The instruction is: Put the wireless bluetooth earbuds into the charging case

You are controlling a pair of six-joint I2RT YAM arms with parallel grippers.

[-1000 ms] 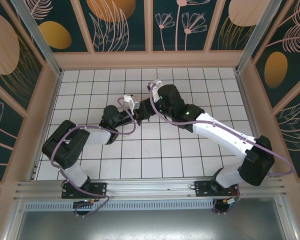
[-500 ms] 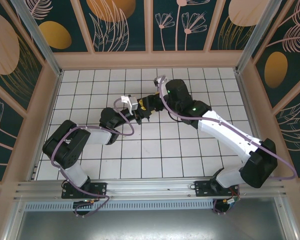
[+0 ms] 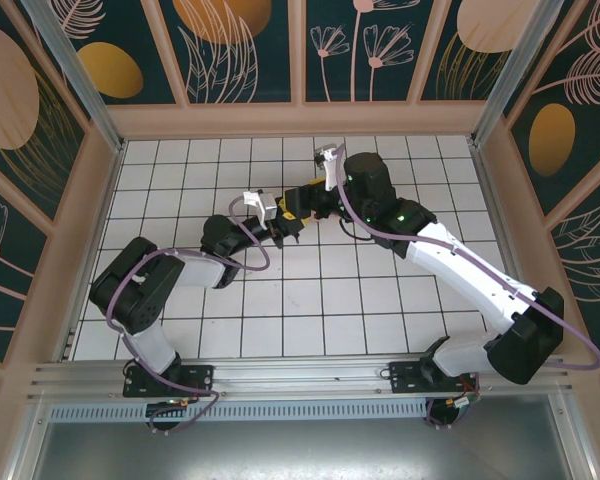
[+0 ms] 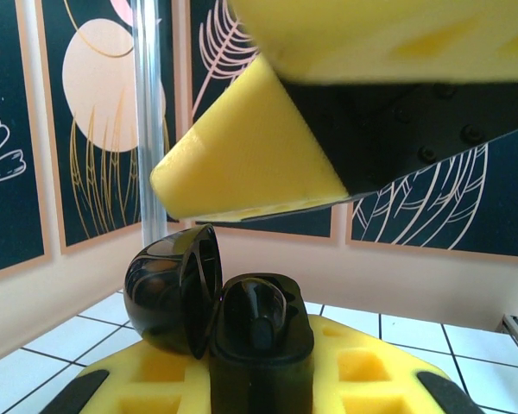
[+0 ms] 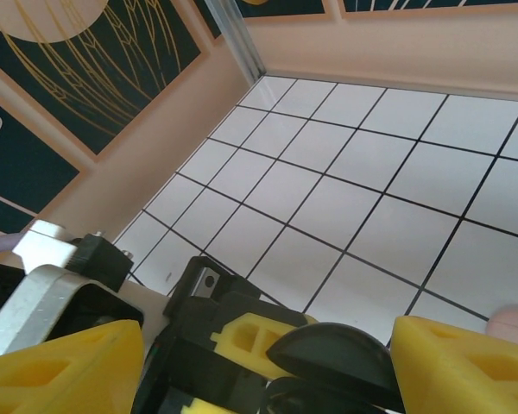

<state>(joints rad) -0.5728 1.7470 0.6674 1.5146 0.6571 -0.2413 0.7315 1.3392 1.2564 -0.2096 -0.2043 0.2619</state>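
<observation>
Now my left end effector (image 4: 261,384) grips the black charging case (image 4: 261,341); my right end effector (image 5: 263,358) hangs spread wide just above it.

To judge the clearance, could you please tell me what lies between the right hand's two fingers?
In the right wrist view, the black charging case, gripped by the left hand, sits between them.

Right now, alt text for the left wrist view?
A black charging case, lid open with what looks like a black earbud seated inside, sits clamped in the yellow-padded jaws of the left gripper. The right gripper hovers open just above, before dark patterned wall panels and a white tiled floor.
</observation>
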